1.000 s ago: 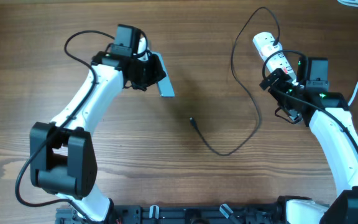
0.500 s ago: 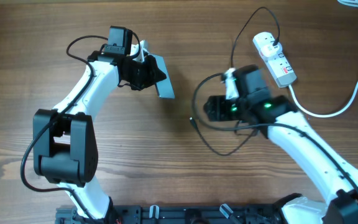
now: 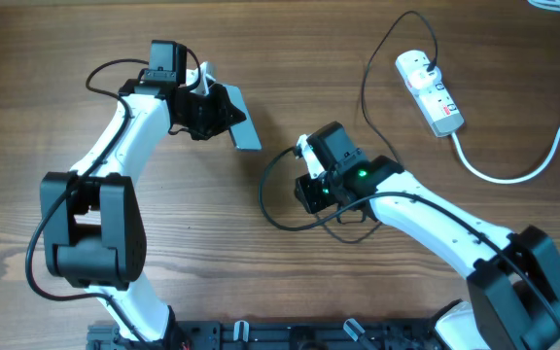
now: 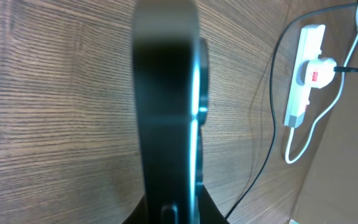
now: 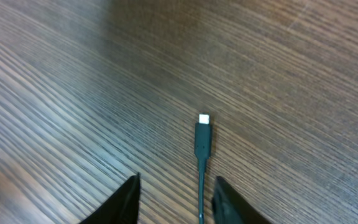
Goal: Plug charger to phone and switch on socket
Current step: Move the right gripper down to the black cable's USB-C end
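My left gripper (image 3: 220,115) is shut on the phone (image 3: 244,124) and holds it off the table at the upper left. In the left wrist view the phone (image 4: 166,93) stands edge-on, dark, with a teal strip. The charger, a thin black cable (image 3: 366,92), runs from the white socket (image 3: 430,92) down to the table's middle. There my right gripper (image 3: 304,190) hangs over the free end. In the right wrist view the plug tip (image 5: 203,134) lies on the wood, and the cable passes between the open fingers (image 5: 176,199), nearer the right finger, untouched.
The socket's thick white cord (image 3: 513,175) curves off toward the right edge. The socket (image 4: 306,68) with a red mark also shows in the left wrist view. A black rail (image 3: 299,335) runs along the table's front edge.
My right arm has swung from the socket to the table's middle, over the cable's free end, and its jaws have narrowed. The cable's loop has not shifted. My left arm moved the phone slightly left.
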